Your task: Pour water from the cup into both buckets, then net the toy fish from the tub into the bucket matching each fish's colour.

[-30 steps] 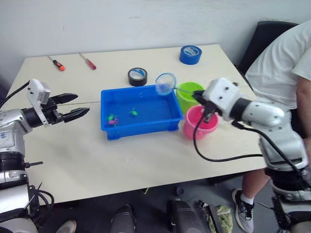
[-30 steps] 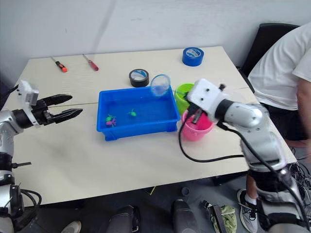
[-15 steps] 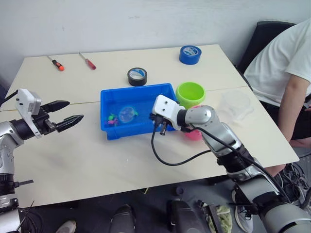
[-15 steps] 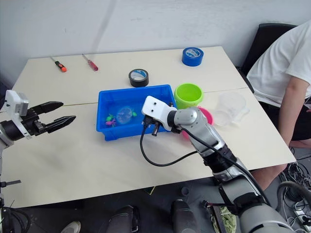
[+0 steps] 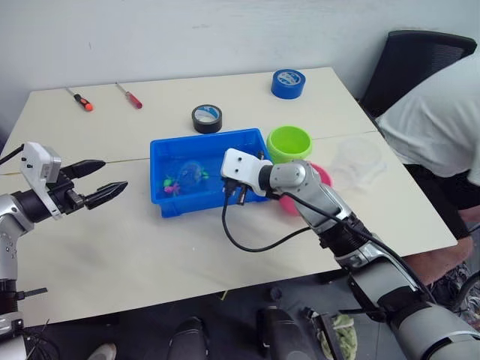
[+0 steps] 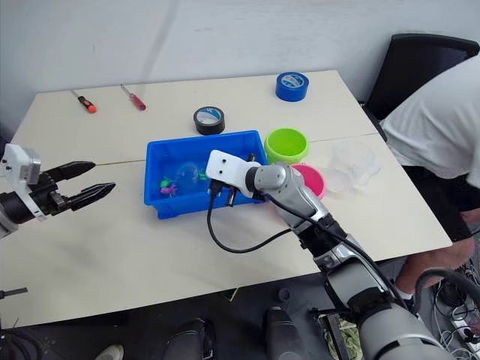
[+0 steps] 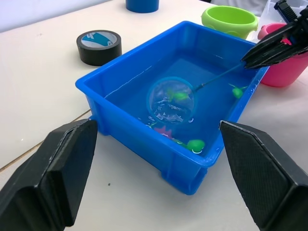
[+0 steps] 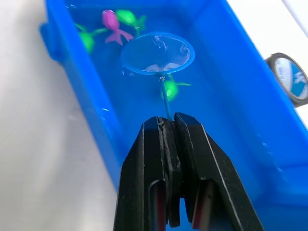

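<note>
Now, starting at the left: the left gripper (image 5: 96, 182) hangs over bare tabletop well left of the tub (image 5: 169, 206), its two black fingers spread and holding nothing, much as it did a second ago. The real change is in the middle. A second ago the net (image 7: 171, 100) was up in the air over the tub's far right corner beside the green bucket (image 5: 290, 142); half a second ago it had swung down into the tub, and it now sits dipped in the water near the left end, among the toy fish (image 8: 114, 21), its handle pinched between the shut fingers of the right gripper (image 8: 167, 126), which reaches in over the tub's near right rim. My reading is that the pouring is done and a scoop is under way; whether a fish already lies in the mesh I cannot tell. The pink bucket (image 6: 309, 178) stands just right of the tub, partly behind the right arm, with the green one touching or nearly touching it behind; the clear cup (image 6: 347, 166) rests farther right. The pale table (image 5: 150, 255) also carries two screwdrivers (image 5: 77, 100), a black tape roll (image 5: 206, 118) and a blue tape roll (image 5: 288, 82) along its far side. A person in a white shirt (image 5: 431, 120) leans at the right edge by a black chair (image 5: 420, 56), against a plain wall.
</note>
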Controlling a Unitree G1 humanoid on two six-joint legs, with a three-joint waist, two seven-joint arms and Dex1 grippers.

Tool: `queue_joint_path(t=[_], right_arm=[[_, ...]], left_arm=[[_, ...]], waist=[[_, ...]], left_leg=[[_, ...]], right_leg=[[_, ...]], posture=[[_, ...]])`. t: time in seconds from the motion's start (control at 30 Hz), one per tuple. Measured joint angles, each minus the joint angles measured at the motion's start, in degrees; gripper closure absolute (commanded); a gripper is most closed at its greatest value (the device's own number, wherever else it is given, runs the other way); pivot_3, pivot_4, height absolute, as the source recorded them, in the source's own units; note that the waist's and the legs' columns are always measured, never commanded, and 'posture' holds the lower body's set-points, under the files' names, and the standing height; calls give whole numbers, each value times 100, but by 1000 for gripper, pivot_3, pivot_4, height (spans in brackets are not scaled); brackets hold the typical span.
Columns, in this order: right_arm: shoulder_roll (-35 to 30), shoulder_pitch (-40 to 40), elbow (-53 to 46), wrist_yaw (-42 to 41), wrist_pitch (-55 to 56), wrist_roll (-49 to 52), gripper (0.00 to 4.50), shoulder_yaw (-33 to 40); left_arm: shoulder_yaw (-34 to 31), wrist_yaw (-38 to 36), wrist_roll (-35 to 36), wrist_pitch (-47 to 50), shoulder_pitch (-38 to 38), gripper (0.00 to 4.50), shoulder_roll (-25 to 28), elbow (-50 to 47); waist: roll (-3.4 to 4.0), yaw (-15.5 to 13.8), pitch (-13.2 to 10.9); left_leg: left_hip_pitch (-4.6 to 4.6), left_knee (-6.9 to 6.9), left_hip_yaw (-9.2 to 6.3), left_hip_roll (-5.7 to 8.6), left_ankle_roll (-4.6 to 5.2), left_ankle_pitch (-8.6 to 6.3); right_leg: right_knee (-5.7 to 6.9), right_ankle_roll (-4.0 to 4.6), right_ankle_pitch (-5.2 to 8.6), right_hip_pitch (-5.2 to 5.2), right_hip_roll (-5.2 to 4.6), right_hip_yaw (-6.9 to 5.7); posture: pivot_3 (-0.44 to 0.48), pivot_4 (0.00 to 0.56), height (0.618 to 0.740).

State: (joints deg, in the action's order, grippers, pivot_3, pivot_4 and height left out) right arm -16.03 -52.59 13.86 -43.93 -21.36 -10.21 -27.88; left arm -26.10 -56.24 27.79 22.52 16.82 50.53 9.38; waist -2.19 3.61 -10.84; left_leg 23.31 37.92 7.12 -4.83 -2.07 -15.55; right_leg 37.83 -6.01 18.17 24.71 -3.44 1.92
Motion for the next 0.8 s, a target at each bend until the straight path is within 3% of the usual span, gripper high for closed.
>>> queue_joint_path(t=[0.5,0.8], right_arm=[[104,-1,105,-221,75,-358,4500,-103],[570,28,-24,-306,-1199,238,4500,404]], left_arm=[[-58,144,101,191,-144,83,0,-252],[-87,197,140,261,-203,83,0,-435]], waist=[[0,90,0],[0,125,0]], left_leg=[[0,-4,-3,0,-1,-1],[-1,-12,-3,-1,-2,-1]], right_leg=[[-2,1,1,-1,-1,-1],[-5,4,2,0,-4,-2]], posture=[[0,150,731],[0,150,731]])
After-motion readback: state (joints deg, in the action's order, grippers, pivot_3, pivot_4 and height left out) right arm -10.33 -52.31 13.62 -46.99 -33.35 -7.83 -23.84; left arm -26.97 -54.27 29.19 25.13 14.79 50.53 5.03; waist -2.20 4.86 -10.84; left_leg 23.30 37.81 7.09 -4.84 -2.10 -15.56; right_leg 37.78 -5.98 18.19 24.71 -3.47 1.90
